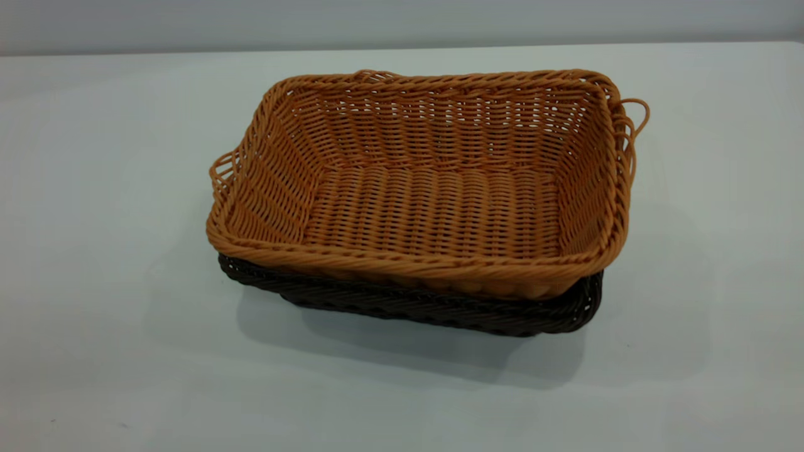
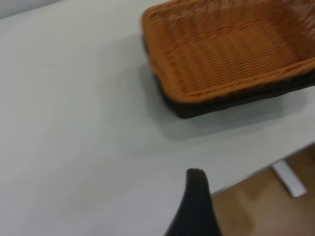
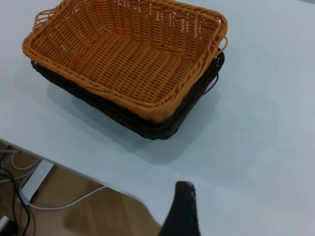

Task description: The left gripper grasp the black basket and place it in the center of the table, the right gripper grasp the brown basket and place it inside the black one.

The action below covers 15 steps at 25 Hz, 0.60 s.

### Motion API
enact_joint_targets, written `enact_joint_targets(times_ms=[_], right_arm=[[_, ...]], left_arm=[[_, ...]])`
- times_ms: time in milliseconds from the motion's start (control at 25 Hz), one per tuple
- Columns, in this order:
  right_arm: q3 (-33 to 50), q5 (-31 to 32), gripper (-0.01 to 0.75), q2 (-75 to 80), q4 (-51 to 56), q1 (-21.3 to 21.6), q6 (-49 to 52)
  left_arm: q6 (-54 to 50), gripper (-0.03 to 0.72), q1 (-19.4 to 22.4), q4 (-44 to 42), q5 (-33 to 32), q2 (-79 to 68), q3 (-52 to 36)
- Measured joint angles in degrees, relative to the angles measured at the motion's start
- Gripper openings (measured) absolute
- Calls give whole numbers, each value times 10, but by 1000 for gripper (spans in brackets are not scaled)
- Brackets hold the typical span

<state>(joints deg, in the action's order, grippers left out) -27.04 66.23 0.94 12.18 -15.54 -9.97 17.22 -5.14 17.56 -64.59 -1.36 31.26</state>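
The brown basket point(image 1: 433, 188) sits nested inside the black basket point(image 1: 440, 307) near the middle of the table point(image 1: 94, 188). Only the black basket's dark rim shows beneath it. Both baskets also show in the left wrist view, brown point(image 2: 226, 49) over black point(image 2: 231, 103), and in the right wrist view, brown point(image 3: 128, 54) over black point(image 3: 147, 125). My left gripper point(image 2: 251, 206) is back near the table's edge, well clear of the baskets, with one dark finger point(image 2: 196, 201) showing and nothing beside it. My right gripper point(image 3: 246, 211) is likewise drawn back, one finger point(image 3: 182, 211) showing, holding nothing. Neither gripper appears in the exterior view.
The table's edge point(image 3: 74, 167) runs close to both grippers. Beyond it are a wooden floor point(image 3: 74, 211), cables point(image 3: 15, 172) and a white table leg point(image 2: 289, 178).
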Motion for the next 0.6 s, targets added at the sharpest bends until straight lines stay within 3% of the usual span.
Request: enact_joint_targets(times_ms=[320, 600], right_arm=[[0, 0, 591, 0, 0, 0, 0], [0, 0, 591, 0, 0, 0, 0]], left_arm=[[-138, 537, 0, -121, 5, 23, -33], [-164, 537, 0, -134, 5, 24, -33]])
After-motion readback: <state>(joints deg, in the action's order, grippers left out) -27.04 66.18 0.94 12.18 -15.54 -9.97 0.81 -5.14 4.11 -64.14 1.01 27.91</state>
